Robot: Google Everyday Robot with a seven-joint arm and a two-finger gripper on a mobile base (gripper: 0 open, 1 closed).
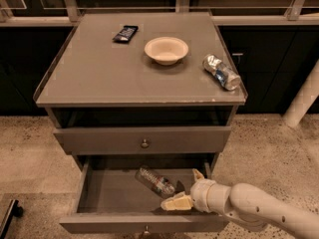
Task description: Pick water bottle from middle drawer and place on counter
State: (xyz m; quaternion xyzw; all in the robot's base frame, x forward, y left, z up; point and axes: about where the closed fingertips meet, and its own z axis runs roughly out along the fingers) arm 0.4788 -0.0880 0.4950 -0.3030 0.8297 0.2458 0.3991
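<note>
The water bottle (155,181), clear crinkled plastic with a dark label band, lies on its side at a slant in the middle drawer (99,222). The drawer is pulled open below a closed drawer. My gripper (186,189) reaches into the drawer from the right on a white arm. It is open and empty, with one pale finger (174,203) low and the other (198,175) further back. The gripper sits just right of the bottle's lower end, close to it. The grey counter (94,73) is the cabinet top above.
On the counter are a white bowl (166,49), a dark snack wrapper (124,33) at the back left and a crushed silver-and-blue can (222,71) near the right edge. A closed drawer (145,141) with a round knob sits above the open one. Speckled floor surrounds the cabinet.
</note>
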